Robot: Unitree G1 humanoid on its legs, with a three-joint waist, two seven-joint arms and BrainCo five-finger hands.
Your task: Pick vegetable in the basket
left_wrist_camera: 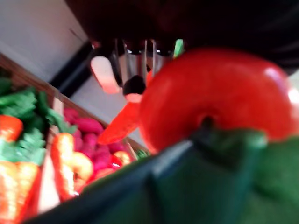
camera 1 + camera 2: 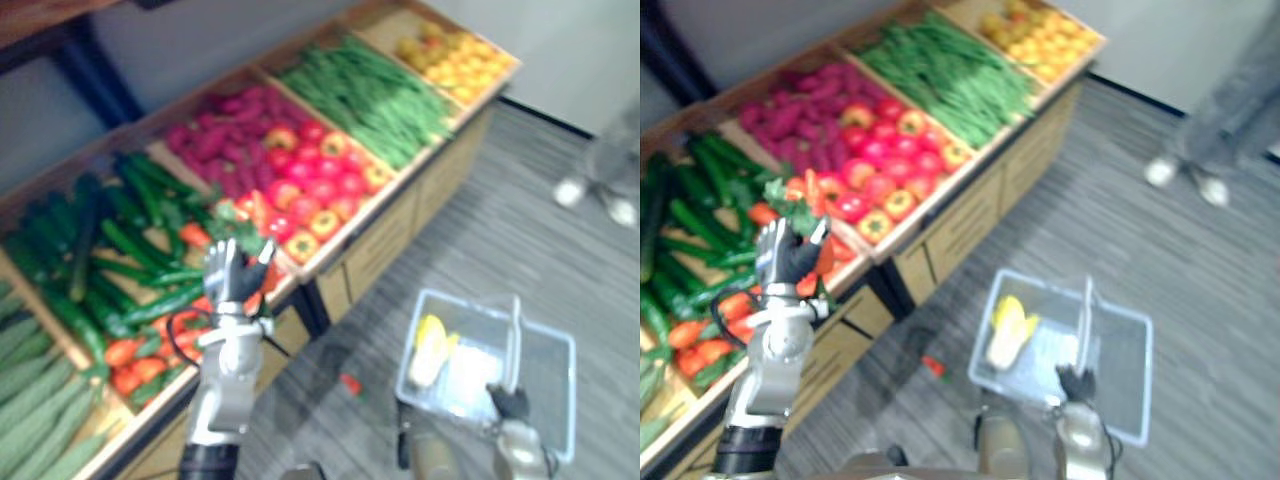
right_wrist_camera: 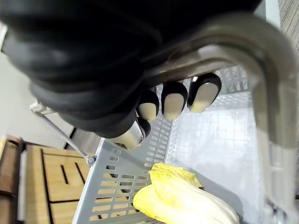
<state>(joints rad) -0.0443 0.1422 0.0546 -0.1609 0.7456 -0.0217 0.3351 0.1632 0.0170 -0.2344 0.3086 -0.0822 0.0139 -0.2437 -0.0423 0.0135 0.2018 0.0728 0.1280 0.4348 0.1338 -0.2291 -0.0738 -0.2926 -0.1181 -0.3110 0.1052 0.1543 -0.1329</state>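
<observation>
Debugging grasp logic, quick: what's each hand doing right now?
Left hand: shut on a carrot, it seems.
Right hand: shut on the basket handle.

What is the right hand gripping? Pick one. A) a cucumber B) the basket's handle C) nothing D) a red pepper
B: the right hand is curled round the grey handle of the basket; the left hand holds a red vegetable.
</observation>
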